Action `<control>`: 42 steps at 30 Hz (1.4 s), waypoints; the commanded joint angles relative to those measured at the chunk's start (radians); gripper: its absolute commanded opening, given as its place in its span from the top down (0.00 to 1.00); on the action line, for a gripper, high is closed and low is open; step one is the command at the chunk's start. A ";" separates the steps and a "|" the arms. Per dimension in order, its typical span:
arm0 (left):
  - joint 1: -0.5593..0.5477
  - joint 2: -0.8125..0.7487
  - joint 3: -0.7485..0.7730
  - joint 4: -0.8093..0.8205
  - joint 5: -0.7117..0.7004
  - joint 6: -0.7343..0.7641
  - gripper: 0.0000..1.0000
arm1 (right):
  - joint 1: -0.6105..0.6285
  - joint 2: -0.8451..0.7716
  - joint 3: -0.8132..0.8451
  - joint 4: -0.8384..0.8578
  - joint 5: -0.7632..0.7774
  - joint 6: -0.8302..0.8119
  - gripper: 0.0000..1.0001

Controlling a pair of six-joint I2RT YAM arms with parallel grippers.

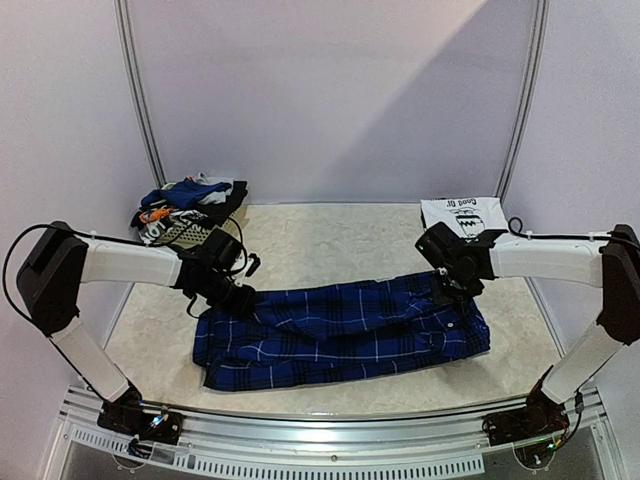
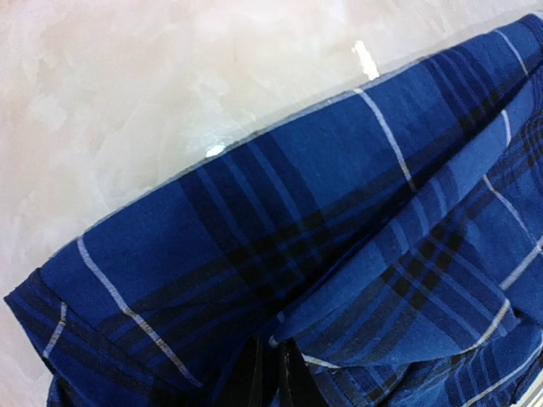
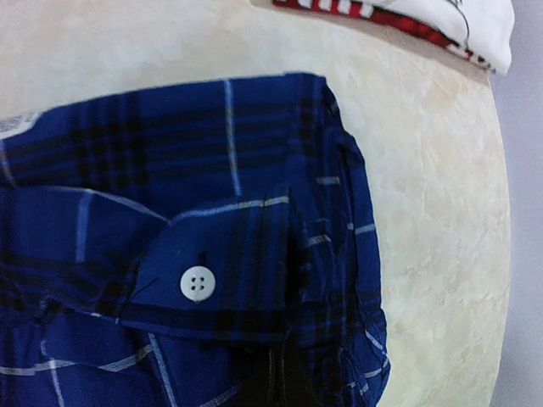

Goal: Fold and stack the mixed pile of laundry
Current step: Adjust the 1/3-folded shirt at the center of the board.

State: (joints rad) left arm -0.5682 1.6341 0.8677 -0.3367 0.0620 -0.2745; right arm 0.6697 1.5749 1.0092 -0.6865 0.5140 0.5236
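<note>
Two arms show from the top, and one blue plaid shirt (image 1: 340,330) lies flat between them on the table (image 1: 330,235). Its long side runs left to right. The left claw (image 1: 235,298) sits at the shirt's far left corner. The right claw (image 1: 450,290) sits at its far right corner. So each arm is close to its own end, and I think the next fold needs both ends moved together. One pile (image 1: 190,210) of mixed clothes waits at the back left, well apart from the shirt. One white piece (image 1: 462,215) lies at the back right, near the right arm.

From the left wrist, the shirt (image 2: 322,254) fills most of the view. The left claw (image 2: 270,356) is at the bottom, its two dark fingers close together with cloth bunched between them. It looks pinched on the shirt.

From the right wrist, the shirt's (image 3: 170,170) end is folded over, with one white button (image 3: 197,283) on it. Only a dark bit of the right claw (image 3: 284,373) peeks out under the cloth, so I cannot tell if it is closed or apart.
</note>
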 commanded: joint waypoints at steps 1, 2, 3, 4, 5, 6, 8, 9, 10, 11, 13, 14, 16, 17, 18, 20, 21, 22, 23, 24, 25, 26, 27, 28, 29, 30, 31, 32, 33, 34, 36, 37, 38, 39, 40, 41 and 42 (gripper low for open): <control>0.021 -0.022 -0.016 -0.044 -0.051 -0.023 0.92 | -0.059 -0.036 -0.093 0.107 -0.010 0.082 1.00; 0.021 -0.020 -0.014 -0.048 -0.055 -0.025 0.92 | -0.065 -0.032 -0.104 0.114 -0.009 0.088 1.00; 0.022 -0.019 -0.013 -0.052 -0.058 -0.026 0.92 | -0.071 -0.024 -0.113 0.120 -0.007 0.097 1.00; 0.022 -0.019 -0.012 -0.055 -0.059 -0.028 0.92 | -0.074 -0.010 -0.120 0.124 -0.005 0.103 1.00; 0.021 -0.020 -0.013 -0.061 -0.059 -0.030 0.92 | -0.074 -0.001 -0.124 0.125 -0.002 0.116 1.00; 0.021 -0.025 -0.016 -0.062 -0.059 -0.032 0.92 | -0.073 0.009 -0.131 0.131 -0.004 0.124 1.00; 0.022 -0.033 -0.028 -0.054 -0.059 -0.038 0.92 | -0.073 0.016 -0.154 0.161 -0.015 0.134 1.00; 0.022 -0.036 -0.032 -0.048 -0.059 -0.041 0.92 | -0.074 0.015 -0.166 0.181 -0.023 0.133 1.00; 0.022 -0.037 -0.036 -0.036 -0.059 -0.043 0.93 | -0.074 0.013 -0.174 0.200 -0.032 0.130 1.00; 0.022 -0.038 -0.039 -0.026 -0.059 -0.044 0.93 | -0.074 0.009 -0.176 0.214 -0.037 0.125 1.00; 0.021 -0.035 -0.038 -0.009 -0.059 -0.049 0.94 | -0.074 0.004 -0.160 0.225 -0.029 0.116 1.00; 0.021 -0.033 -0.037 -0.004 -0.059 -0.052 0.95 | -0.073 0.001 -0.148 0.224 -0.025 0.110 1.00; 0.021 -0.033 -0.036 0.003 -0.059 -0.053 0.96 | -0.074 -0.011 -0.118 0.219 -0.013 0.100 1.00; 0.021 -0.035 -0.037 0.005 -0.059 -0.056 0.97 | -0.073 -0.017 -0.106 0.222 -0.007 0.093 1.00; 0.021 -0.040 -0.038 0.006 -0.059 -0.058 0.97 | -0.074 -0.031 -0.097 0.225 0.006 0.086 1.00; 0.021 -0.052 -0.042 0.006 -0.088 -0.062 0.97 | -0.075 -0.052 -0.082 0.233 0.032 0.069 1.00; 0.021 -0.060 -0.044 0.004 -0.095 -0.065 0.97 | -0.075 -0.062 -0.077 0.241 0.045 0.064 1.00; 0.021 -0.070 -0.049 0.008 -0.100 -0.068 0.97 | -0.078 -0.065 -0.073 0.250 0.055 0.056 1.00; 0.021 -0.080 -0.053 0.012 -0.104 -0.071 0.97 | -0.083 -0.066 -0.071 0.262 0.058 0.052 1.00; 0.021 -0.091 -0.059 0.015 -0.109 -0.073 0.97 | -0.089 -0.063 -0.069 0.274 0.057 0.049 1.00; 0.021 -0.101 -0.064 0.019 -0.112 -0.075 0.97 | -0.095 -0.054 -0.068 0.288 0.059 0.048 1.00; 0.021 -0.111 -0.070 0.023 -0.115 -0.076 0.98 | -0.101 -0.047 -0.069 0.301 0.060 0.047 1.00; 0.021 -0.118 -0.075 0.026 -0.118 -0.078 0.98 | -0.106 -0.036 -0.070 0.314 0.061 0.048 1.00; 0.021 -0.124 -0.080 0.030 -0.124 -0.079 0.98 | -0.110 -0.020 -0.072 0.325 0.075 0.051 1.00; 0.021 -0.131 -0.087 0.036 -0.129 -0.081 0.98 | -0.113 -0.011 -0.082 0.344 0.098 0.062 1.00; 0.021 -0.135 -0.096 0.044 -0.132 -0.083 0.98 | -0.117 -0.004 -0.101 0.370 0.115 0.071 1.00; 0.021 -0.138 -0.101 0.047 -0.134 -0.085 0.98 | -0.122 -0.002 -0.119 0.407 0.114 0.079 1.00; 0.021 -0.136 -0.105 0.052 -0.128 -0.084 0.98 | -0.131 0.005 -0.143 0.458 0.102 0.083 1.00; 0.021 -0.134 -0.109 0.056 -0.126 -0.085 0.98 | -0.142 0.016 -0.147 0.473 0.075 0.083 1.00; 0.021 -0.125 -0.110 0.060 -0.123 -0.085 0.98 | -0.149 0.030 -0.137 0.475 0.053 0.084 1.00; 0.021 -0.111 -0.112 0.073 -0.123 -0.086 0.98 | -0.152 0.086 -0.103 0.437 0.040 0.097 1.00; 0.021 -0.101 -0.110 0.075 -0.122 -0.086 0.98 | -0.152 0.112 -0.093 0.420 0.040 0.107 1.00; 0.021 -0.093 -0.108 0.079 -0.120 -0.086 0.98 | -0.152 0.133 -0.094 0.419 0.034 0.119 1.00; 0.021 -0.088 -0.107 0.082 -0.121 -0.087 0.98 | -0.152 0.139 -0.101 0.423 0.034 0.130 1.00; 0.021 -0.084 -0.108 0.085 -0.124 -0.087 0.98 | -0.152 0.141 -0.112 0.430 0.032 0.134 1.00; 0.021 -0.081 -0.108 0.086 -0.125 -0.088 0.98 | -0.152 0.142 -0.121 0.440 0.028 0.137 1.00; 0.021 -0.079 -0.109 0.086 -0.126 -0.089 0.97 | -0.153 0.145 -0.125 0.448 0.022 0.133 1.00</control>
State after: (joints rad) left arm -0.5663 1.5341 0.7727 -0.2619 -0.0353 -0.3531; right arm 0.5316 1.7046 0.8978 -0.2573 0.5323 0.6270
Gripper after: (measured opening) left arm 0.022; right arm 0.016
